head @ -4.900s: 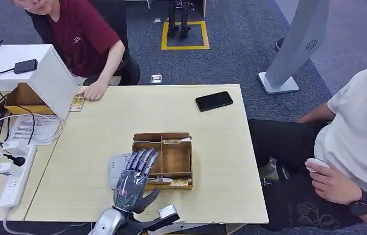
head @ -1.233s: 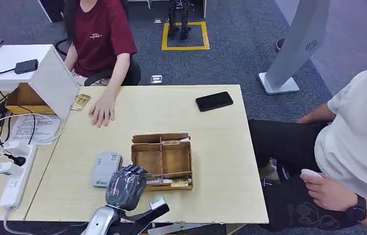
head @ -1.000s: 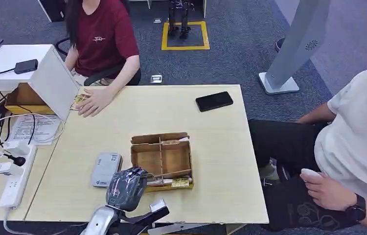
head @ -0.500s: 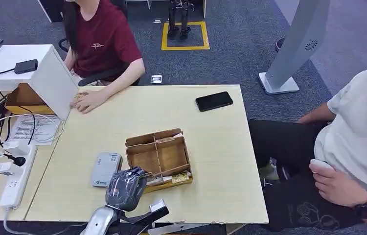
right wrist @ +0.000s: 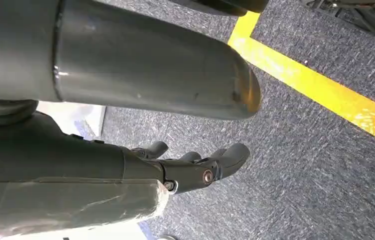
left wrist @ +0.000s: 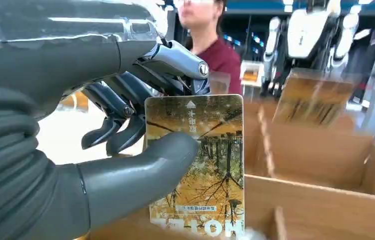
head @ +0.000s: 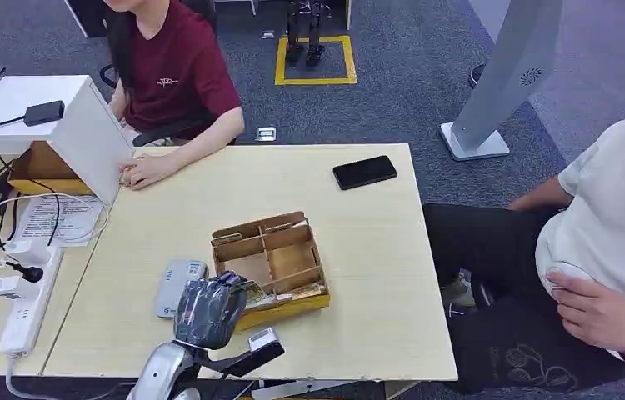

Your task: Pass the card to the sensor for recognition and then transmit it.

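The left hand [left wrist: 100, 150] has a thick matte grey thumb, darker fingers [left wrist: 110, 127] with a silver pivot screw, and a grey ribbed cover; the forearm is silver.

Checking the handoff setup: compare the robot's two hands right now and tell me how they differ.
The left hand pinches a card between thumb and fingers; the right hand holds nothing. The left hand is up at the wooden divided box on the table; the right hand hangs down over grey carpet with a yellow line. Both are dark grey, many-fingered hands.
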Controlling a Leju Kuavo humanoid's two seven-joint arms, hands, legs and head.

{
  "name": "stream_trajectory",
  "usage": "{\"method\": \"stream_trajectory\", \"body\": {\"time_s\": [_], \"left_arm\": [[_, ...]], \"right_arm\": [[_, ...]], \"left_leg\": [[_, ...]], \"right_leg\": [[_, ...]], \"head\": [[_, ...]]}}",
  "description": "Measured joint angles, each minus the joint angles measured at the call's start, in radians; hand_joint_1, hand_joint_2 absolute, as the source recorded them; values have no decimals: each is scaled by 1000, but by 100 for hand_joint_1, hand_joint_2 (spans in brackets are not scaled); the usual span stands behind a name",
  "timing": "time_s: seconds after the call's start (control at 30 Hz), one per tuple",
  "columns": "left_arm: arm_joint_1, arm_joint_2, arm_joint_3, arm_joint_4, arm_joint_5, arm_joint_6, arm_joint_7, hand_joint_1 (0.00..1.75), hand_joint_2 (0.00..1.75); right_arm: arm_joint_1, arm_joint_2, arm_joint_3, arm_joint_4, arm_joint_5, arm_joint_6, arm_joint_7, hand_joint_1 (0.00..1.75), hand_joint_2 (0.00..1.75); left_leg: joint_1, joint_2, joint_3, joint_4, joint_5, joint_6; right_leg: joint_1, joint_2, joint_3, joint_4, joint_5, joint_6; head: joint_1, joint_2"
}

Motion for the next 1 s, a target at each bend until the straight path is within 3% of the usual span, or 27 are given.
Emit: {"method": "stream_trajectory", "body": {"time_s": [0.27, 0.5, 1.0], "left_arm": [[-1, 3, 0, -56, -4, 7, 6, 175, 175], [-27, 36, 0, -120, -13, -8, 18, 173, 175], [-28, 53, 0, -123, -13, -2, 21, 169, 175]], "right_arm": [[0, 0, 0, -1, 0, 0, 2, 0, 0], [-1, 2, 0, -1, 0, 3, 3, 0, 0], [-3, 8, 0, -2, 0, 1, 6, 0, 0]], "left_leg": [[0, 0, 0, 0, 0, 0], [0, 0, 0, 0, 0, 0], [0, 0, 0, 0, 0, 0]], "right_leg": [[0, 0, 0, 0, 0, 0], [0, 0, 0, 0, 0, 0], [0, 0, 0, 0, 0, 0]], "head": [[0, 0], [0, 0], [0, 0]]}}
